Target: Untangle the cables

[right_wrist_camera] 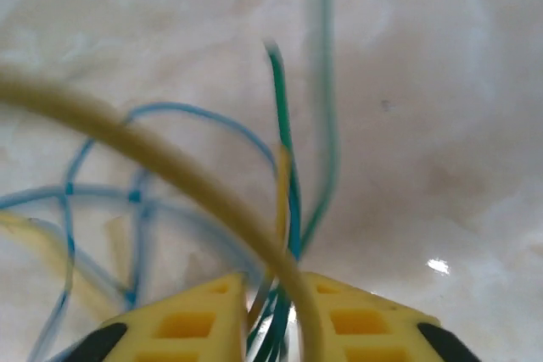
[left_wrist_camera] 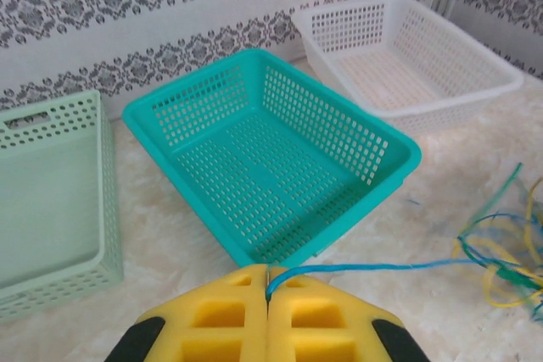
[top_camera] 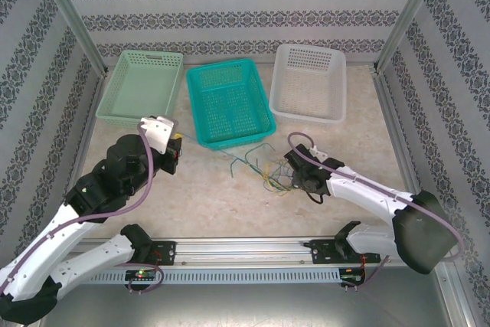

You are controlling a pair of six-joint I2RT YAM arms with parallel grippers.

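The cables (top_camera: 264, 168) lie in a loose tangle of yellow, blue and green on the marble tabletop, in front of the teal basket. My left gripper (top_camera: 178, 157) hovers left of the tangle, shut (left_wrist_camera: 268, 281) on one blue cable (left_wrist_camera: 382, 266) that runs taut to the right into the tangle (left_wrist_camera: 501, 252). My right gripper (top_camera: 285, 176) sits low at the tangle's right side. Its jaws (right_wrist_camera: 276, 294) stand slightly apart, with green (right_wrist_camera: 284, 125), blue and thin yellow strands passing through the gap. A yellow cable (right_wrist_camera: 170, 163) crosses close in front of the camera.
Three baskets stand in a row at the back: light green (top_camera: 122, 120) on the left, teal (top_camera: 230, 142) in the middle, white (top_camera: 306, 116) on the right. The teal basket (left_wrist_camera: 191, 82) is just ahead of my left gripper. Patterned walls close in the table.
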